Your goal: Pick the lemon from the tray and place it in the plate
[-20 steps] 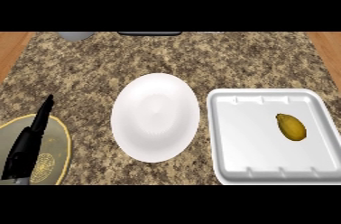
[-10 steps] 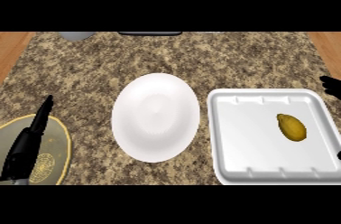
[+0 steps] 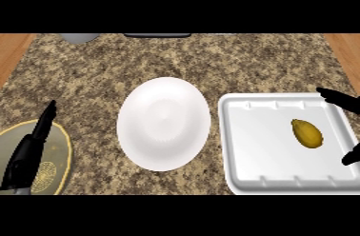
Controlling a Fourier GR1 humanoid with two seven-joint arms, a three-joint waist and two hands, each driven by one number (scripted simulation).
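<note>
At the far left, the left hand [image 3: 29,152] rests near the lower edge of the counter [image 3: 232,59], fingers straight and pointing up, holding nothing. It lies over a round olive-coloured disc with a pale rim [image 3: 60,156] that sits on the stone-patterned counter top.

At the centre stands a white plate [image 3: 163,123], bare on its surface and well apart from the left hand. The plate's right edge is just beside the left wall of the tray.

To the right is a white rectangular tray [image 3: 243,173] with raised walls. The lemon [image 3: 307,133] lies inside the tray, in its right half, tilted with one end toward the upper left. Nothing touches the lemon.

At the far right edge, the right hand [image 3: 340,99] shows only in part: one dark finger extends over the tray's upper right corner and another dark tip [image 3: 351,156] appears lower, near the tray's right wall. The two are spread apart and grip nothing; the lemon lies to the left of them, clear of both.

Along the top edge sit a grey object [image 3: 79,37] and a dark object [image 3: 157,35], both cut off.
</note>
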